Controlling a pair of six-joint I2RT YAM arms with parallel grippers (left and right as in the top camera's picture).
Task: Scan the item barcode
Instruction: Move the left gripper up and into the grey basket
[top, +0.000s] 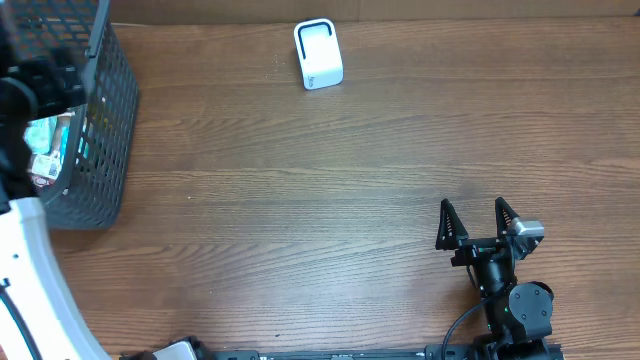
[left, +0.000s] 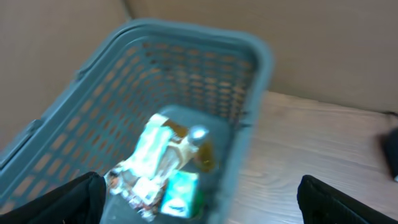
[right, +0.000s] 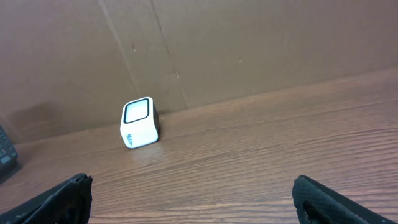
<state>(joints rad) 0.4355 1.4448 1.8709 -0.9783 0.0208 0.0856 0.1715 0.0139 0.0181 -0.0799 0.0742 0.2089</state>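
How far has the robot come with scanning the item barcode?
Nothing looks done yet: the packets lie in the mesh basket, none held. In hand: the left gripper hovers open above the basket, apparently to pick one. The right gripper is open and empty, away from the white scanner. Still to do: grasp an item, carry it to the scanner, show its barcode.

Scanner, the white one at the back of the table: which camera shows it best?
The right wrist view: the scanner stands sharp and unobstructed, its dark-rimmed window facing the camera. The overhead view shows it only from above, near the table's far edge. The left wrist view misses it, looking into the basket instead.
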